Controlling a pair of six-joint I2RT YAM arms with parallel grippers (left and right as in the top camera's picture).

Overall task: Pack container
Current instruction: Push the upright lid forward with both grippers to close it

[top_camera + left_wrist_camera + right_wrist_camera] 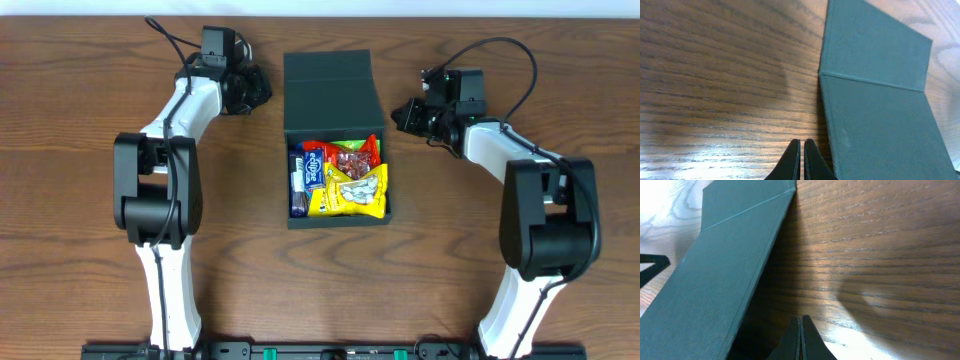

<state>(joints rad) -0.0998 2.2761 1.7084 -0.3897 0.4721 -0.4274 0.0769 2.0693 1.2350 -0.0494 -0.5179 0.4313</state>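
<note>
The dark green container (336, 220) stands at the table's middle, its hinged flap lid (330, 90) raised at the back. Inside lie several snack packets: a yellow one (352, 195), a red one (350, 153) and a blue one (313, 166). My left gripper (262, 90) is shut and empty, just left of the lid; its fingertips (802, 145) show beside the green lid (875, 90). My right gripper (399, 113) is shut and empty, just right of the lid; its fingertips (800, 322) are next to the lid's side (715, 275).
Brown wooden table (80, 250) all around the box. The two arm bases stand at the front left (170, 300) and front right (520, 300).
</note>
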